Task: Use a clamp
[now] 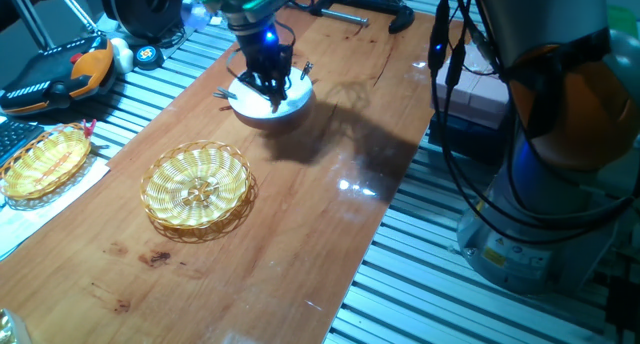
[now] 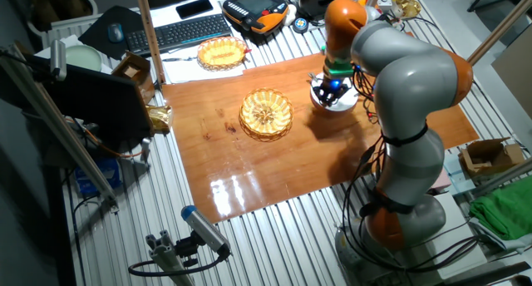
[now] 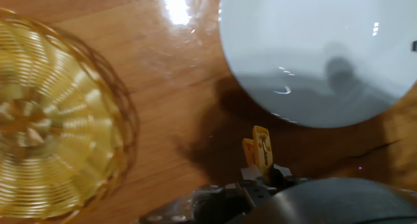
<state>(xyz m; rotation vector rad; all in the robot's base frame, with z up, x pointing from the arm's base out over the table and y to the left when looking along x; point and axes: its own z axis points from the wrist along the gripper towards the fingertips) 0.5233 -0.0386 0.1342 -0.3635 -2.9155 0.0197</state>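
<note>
In one fixed view, the claw [image 1: 270, 81] hangs right over the white bowl [image 1: 272, 101] on the wooden table [image 1: 330, 214]. A round basket [image 1: 197, 188] sits near the bowl.

In the other fixed view, the arm [image 2: 399, 78] bends down to the bowl [image 2: 333, 97].

In the hand view, the small yellow clip [image 3: 258, 149] sticks out of the closed claw, pinched tight, just beside the bowl's rim.
</note>
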